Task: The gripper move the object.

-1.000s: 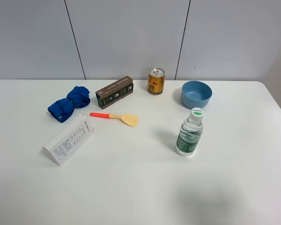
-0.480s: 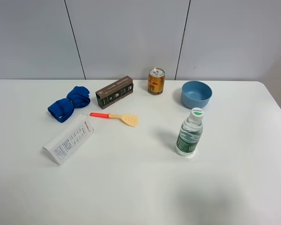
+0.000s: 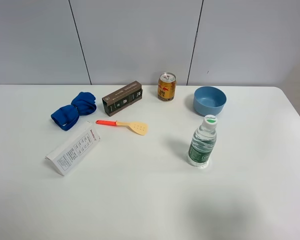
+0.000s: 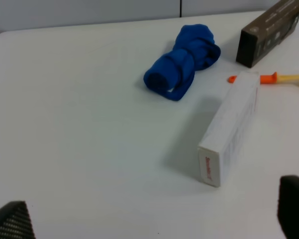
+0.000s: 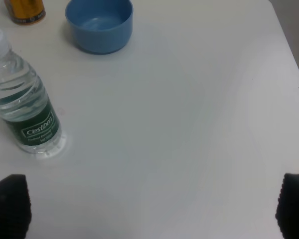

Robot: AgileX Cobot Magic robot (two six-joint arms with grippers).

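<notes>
Left gripper (image 4: 149,219) shows only two dark fingertips at the frame edges of its wrist view, wide apart, holding nothing; right gripper (image 5: 149,209) likewise, tips spread at both lower corners, nothing between them. Neither arm appears in the high view, so both are pulled back from the table (image 3: 140,200). The task names no specific object, so which one is meant is a guess. Using the white box (image 3: 73,150) as landmark: it lies flat ahead of the left gripper, well apart from it, one short end facing the gripper and its long axis running away on a diagonal toward the spatula (image 3: 124,125). The blue cloth (image 3: 73,110) sits just behind the box, the brown box (image 3: 122,98) behind and to the right of it. The bottle (image 3: 202,142) stands upright well to the right of the white box, ahead of the right gripper and off to one side of its centerline, with the bowl (image 3: 209,100) and can (image 3: 166,86) behind it. Judgement: left arm is nearer the box and cloth, right arm nearer the bottle; a box grasp would call for closing across its short width, so wrist turned to match the diagonal.
</notes>
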